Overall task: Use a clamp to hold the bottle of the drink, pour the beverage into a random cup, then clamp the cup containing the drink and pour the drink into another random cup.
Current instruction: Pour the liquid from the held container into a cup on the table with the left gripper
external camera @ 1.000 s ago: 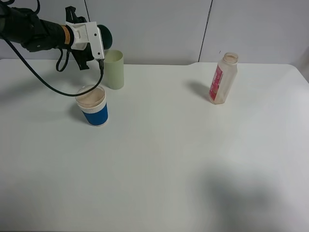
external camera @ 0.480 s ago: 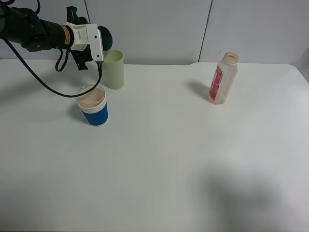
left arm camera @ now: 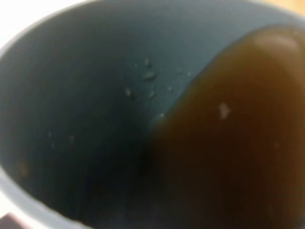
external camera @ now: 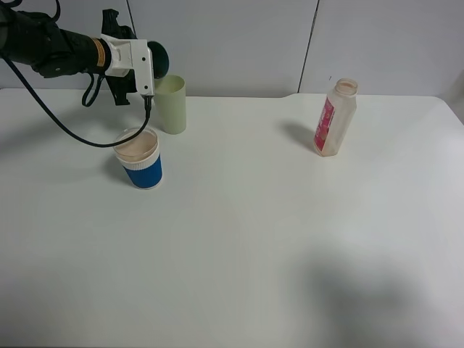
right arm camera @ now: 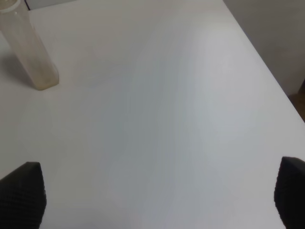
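Note:
My left gripper (external camera: 151,61) is shut on the teal cup (external camera: 160,58), held tipped on its side in the air just above and left of the pale yellow-green tumbler (external camera: 171,104). The left wrist view looks straight into the teal cup (left arm camera: 81,124), where the dark brown beverage (left arm camera: 233,148) pools against its wall. The bottle (external camera: 335,117) with the pink label stands upright at the back right, also seen as the bottle (right arm camera: 29,52) in the right wrist view. My right gripper (right arm camera: 155,200) is open over bare table, away from the bottle.
A blue cup with a white rim (external camera: 139,158) stands in front of the pale tumbler, below my left arm's black cable (external camera: 72,127). The white table (external camera: 254,239) ends at a grey wall behind.
My left gripper with the teal cup has turned slightly in place. Nothing else moved.

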`<state>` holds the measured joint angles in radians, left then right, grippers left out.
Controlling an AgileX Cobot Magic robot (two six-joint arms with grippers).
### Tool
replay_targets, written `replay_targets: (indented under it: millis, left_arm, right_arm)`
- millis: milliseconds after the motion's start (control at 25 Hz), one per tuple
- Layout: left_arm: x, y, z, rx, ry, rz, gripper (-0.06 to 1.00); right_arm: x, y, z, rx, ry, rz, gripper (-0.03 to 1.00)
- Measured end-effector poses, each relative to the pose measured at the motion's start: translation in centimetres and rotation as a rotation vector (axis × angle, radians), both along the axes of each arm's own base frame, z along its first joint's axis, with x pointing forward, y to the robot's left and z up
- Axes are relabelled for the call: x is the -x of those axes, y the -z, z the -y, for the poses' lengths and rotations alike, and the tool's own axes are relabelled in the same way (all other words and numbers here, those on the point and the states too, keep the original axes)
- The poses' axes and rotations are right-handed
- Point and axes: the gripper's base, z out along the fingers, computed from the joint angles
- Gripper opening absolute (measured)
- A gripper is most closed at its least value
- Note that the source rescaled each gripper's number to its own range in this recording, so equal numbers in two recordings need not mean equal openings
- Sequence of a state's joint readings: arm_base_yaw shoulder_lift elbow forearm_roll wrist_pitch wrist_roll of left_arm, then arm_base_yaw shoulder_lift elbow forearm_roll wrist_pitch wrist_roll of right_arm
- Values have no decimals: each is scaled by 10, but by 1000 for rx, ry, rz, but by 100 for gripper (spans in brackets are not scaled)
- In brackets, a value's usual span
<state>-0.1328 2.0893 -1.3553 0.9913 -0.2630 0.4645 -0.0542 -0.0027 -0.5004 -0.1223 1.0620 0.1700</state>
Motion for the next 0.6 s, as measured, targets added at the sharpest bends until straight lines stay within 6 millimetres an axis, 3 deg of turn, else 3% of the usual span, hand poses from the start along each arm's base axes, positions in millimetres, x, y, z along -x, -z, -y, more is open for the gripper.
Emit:
replay_targets:
  millis: [600]
  left_arm:
    - [0, 0, 0, -68, 38, 27, 1]
  right_arm:
    - [0, 0, 0, 0, 0, 0, 97]
